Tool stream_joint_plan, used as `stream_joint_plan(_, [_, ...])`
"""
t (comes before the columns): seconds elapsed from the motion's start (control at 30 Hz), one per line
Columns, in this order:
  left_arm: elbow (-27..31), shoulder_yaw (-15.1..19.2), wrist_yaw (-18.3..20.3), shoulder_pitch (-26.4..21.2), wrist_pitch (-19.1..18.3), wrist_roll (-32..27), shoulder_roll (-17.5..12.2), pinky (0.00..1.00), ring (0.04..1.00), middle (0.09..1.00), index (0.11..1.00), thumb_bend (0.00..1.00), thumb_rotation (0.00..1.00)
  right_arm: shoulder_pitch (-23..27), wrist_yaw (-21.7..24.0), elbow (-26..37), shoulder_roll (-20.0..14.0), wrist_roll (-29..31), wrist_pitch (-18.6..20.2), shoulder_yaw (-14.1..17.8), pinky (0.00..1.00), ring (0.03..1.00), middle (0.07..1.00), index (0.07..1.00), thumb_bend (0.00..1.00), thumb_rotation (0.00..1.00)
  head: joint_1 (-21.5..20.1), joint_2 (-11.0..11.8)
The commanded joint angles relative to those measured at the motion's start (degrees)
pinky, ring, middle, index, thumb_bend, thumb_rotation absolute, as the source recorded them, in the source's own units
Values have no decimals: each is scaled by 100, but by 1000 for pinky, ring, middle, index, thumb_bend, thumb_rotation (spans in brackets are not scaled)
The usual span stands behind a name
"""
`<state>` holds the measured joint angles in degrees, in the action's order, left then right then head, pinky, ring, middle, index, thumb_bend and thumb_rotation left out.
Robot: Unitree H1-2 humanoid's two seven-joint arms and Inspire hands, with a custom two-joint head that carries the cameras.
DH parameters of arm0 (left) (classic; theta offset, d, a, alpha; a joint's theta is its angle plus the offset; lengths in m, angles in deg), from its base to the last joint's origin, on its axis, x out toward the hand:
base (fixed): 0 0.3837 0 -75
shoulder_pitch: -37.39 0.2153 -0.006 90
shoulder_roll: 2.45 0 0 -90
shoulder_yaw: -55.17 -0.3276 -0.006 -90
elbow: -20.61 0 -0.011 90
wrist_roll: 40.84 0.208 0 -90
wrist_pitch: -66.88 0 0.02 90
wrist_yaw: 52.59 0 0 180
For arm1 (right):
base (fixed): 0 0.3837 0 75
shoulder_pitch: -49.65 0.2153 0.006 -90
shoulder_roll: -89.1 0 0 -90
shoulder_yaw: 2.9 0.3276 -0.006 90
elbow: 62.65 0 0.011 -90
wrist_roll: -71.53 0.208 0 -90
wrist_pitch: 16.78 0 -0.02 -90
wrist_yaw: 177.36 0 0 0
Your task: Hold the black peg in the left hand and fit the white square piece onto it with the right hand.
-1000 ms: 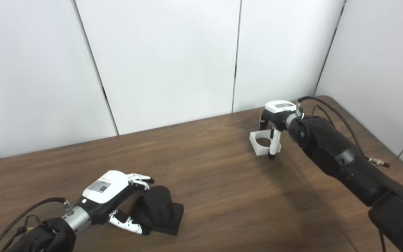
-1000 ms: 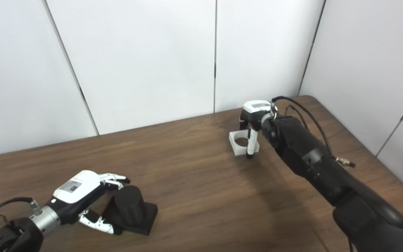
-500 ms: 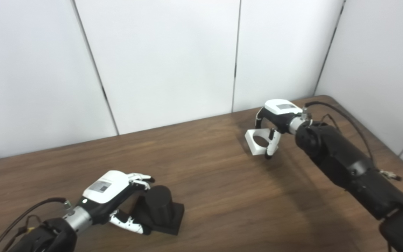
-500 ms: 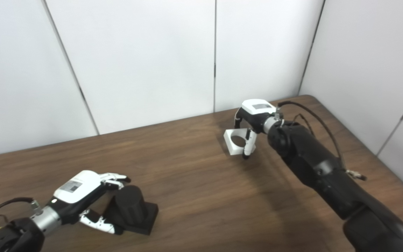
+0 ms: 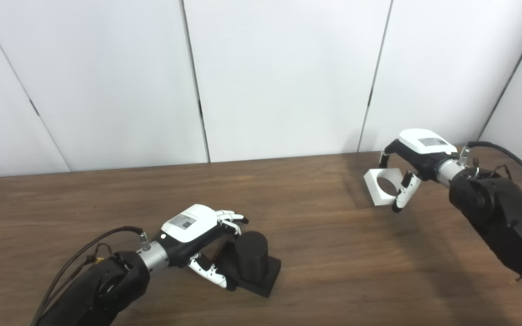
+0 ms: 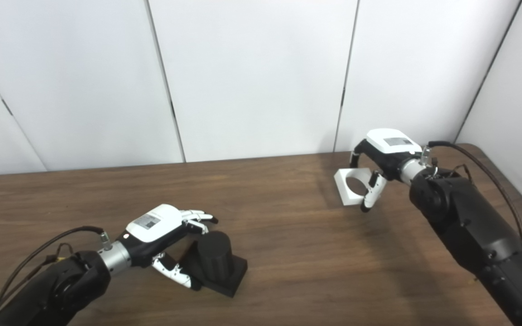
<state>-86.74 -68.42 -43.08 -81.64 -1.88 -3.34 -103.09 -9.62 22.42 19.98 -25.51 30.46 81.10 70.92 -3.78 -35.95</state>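
Left hand [image 5: 193, 231] is seen low at the left, fingers and thumb spread around the black peg [image 5: 252, 260] on its square base, which sits on the wooden table [image 5: 315, 253] — firm contact cannot be told. A printed sticker is carried on the back of each hand, too small to be read. White wall panels [image 5: 279, 77] are seen behind. At the right, the white square piece [image 6: 353, 186] is clamped in the right hand [image 6: 385, 156], tilted — its round hole shown, far edge hidden by fingers.

Black peg [image 5: 253, 261], white square piece [image 5: 382, 186], brown wood-grain table [image 5: 107, 194].
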Motion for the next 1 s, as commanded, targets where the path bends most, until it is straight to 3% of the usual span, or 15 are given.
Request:
stream_joint_plan(0.0, [-246, -312, 361, 215, -66, 534, -16, 815, 895, 883, 489, 523, 71, 271, -7, 252, -160, 28, -209, 110, 761, 846, 770, 480, 521, 128, 51, -31])
stream_joint_plan(0.2, [-288, -322, 338, 187, -135, 551, 79, 816, 892, 886, 489, 523, 72, 285, 145, 732, -173, 107, -478, 152, 717, 832, 761, 479, 520, 131, 217, -70])
stream_joint_plan(0.53, [-282, -306, 404, 172, -227, 530, 199, 834, 908, 890, 488, 522, 74, 267, 607, 1631, -53, 344, -549, 254, 688, 821, 764, 479, 521, 131, 358, -126])
stream_joint_plan(0.73, [-289, -306, 396, 163, -239, 529, 212, 826, 907, 888, 488, 522, 75, 322, 789, 1956, 173, 317, -511, 181, 708, 810, 763, 479, 520, 133, 373, -151])
stream_joint_plan(0.97, [-285, -306, 467, 146, -328, 511, 249, 838, 915, 893, 488, 522, 75, 400, 973, 2081, 444, 383, -776, 55, 709, 815, 770, 479, 520, 134, 414, -169])
